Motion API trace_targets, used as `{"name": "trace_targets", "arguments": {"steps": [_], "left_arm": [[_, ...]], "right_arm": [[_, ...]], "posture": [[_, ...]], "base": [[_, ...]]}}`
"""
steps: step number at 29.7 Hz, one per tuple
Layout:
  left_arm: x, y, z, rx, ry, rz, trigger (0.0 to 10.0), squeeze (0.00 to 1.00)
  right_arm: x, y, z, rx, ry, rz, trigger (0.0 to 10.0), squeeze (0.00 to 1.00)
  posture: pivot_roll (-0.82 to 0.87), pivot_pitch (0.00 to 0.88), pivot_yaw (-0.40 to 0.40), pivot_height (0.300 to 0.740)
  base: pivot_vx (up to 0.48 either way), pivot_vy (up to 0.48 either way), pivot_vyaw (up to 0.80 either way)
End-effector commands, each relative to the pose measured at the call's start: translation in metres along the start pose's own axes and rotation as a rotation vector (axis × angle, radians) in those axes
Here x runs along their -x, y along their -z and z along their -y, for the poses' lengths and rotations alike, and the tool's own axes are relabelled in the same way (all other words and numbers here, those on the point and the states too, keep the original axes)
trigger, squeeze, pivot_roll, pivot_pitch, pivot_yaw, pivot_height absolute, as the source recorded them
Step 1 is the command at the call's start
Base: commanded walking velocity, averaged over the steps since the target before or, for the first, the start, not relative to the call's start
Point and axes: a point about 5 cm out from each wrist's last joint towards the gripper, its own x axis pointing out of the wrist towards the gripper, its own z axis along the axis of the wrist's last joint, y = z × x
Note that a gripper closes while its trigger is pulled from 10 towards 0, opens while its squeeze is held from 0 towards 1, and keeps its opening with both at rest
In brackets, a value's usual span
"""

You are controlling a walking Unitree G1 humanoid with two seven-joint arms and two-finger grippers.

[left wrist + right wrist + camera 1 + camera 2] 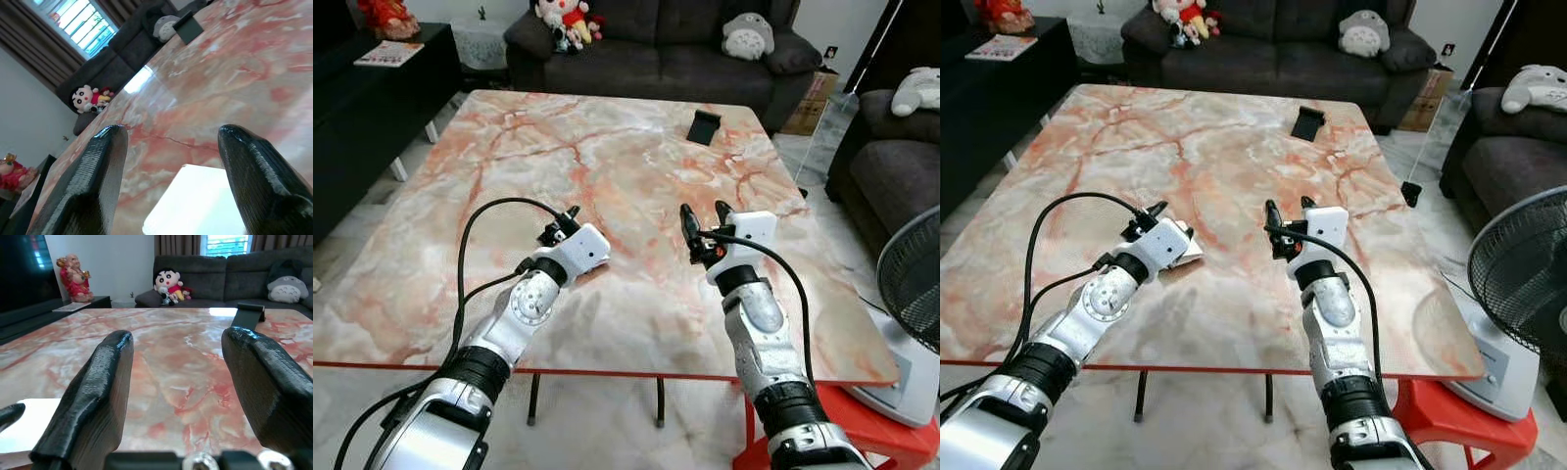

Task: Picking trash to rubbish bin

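Note:
A flat white scrap of trash (pixel 195 205) lies on the pink marble table (pixel 636 166) near its front edge. My left gripper (pixel 562 223) is open and low over the table, its fingers above the scrap, which peeks out beside the wrist housing (pixel 1192 255). My right gripper (pixel 705 217) is open with nothing between its fingers, hovering over the table to the right of the left one. From the right wrist the scrap (pixel 29 423) shows beside a left fingertip (pixel 10 413).
A black stand-like object (pixel 705 125) sits at the table's far right. Behind the table is a dark sofa (pixel 656 49) with plush toys. A fan (pixel 913 284) and a red stool (pixel 862 431) stand at the right, and a black cabinet (pixel 362 108) at the left.

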Motion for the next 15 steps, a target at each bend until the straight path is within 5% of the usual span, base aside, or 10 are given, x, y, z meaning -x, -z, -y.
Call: {"name": "trace_targets", "arguments": {"steps": [1,8,15], "left_arm": [[0.001,0.002,0.008,-0.022,0.063,-0.006,10.0,0.00],[0.004,0.010,0.019,-0.094,0.216,-0.055,10.0,0.00],[0.002,0.023,0.016,-0.192,0.245,-0.146,10.0,0.00]], "right_arm": [[0.000,-0.003,0.003,0.000,0.005,0.006,10.0,0.00],[0.001,-0.003,0.005,0.004,0.008,0.005,10.0,0.00],[0.002,-0.003,0.005,0.004,0.006,0.002,10.0,0.00]], "posture": [[-0.10,0.045,-0.087,0.740],[-0.10,0.047,-0.090,0.740],[-0.11,0.054,-0.094,0.740]], "base": [[0.000,0.000,0.00],[0.000,0.000,0.00],[0.000,0.000,0.00]]}}
